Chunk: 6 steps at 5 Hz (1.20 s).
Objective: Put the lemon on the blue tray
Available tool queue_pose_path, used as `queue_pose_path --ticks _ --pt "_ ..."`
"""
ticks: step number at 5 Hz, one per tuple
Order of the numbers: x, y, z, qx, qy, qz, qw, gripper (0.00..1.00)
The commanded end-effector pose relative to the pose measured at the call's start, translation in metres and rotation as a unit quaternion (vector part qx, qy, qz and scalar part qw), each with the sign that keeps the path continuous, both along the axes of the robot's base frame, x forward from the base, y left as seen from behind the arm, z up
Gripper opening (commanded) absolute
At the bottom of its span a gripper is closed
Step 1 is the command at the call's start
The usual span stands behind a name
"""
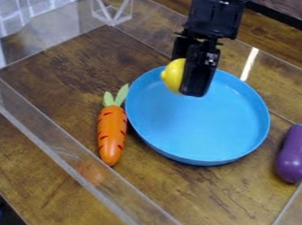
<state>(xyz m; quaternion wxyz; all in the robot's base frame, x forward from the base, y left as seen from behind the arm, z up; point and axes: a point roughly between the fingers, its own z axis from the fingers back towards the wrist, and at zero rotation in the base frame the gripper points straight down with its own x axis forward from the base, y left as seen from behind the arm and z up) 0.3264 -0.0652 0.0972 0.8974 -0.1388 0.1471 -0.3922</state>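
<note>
Yellow rounded lemon (176, 73) at the round blue plastic tray (196, 119)
The black end effector (192, 80) appears clamped on the lemon, over the tray's upper-left part; contact with the tray is unclear.

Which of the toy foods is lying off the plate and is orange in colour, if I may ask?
The carrot, left of the plate in the picture; the eggplant is purple.

Wooden table (45, 62) — blue tray (198, 137); orange carrot (111, 133); purple eggplant (294, 156)
</note>
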Motion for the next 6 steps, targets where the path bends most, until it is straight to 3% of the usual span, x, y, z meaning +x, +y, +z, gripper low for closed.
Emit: queue_pose_path --ticks 1,6 --pt "-0.0006 0.0051 0.0129 -0.005 -0.014 0.007 0.9999 0.0" --pt "-0.0008 0.001 0.0154 -0.014 0.008 0.002 0.9999 0.0"
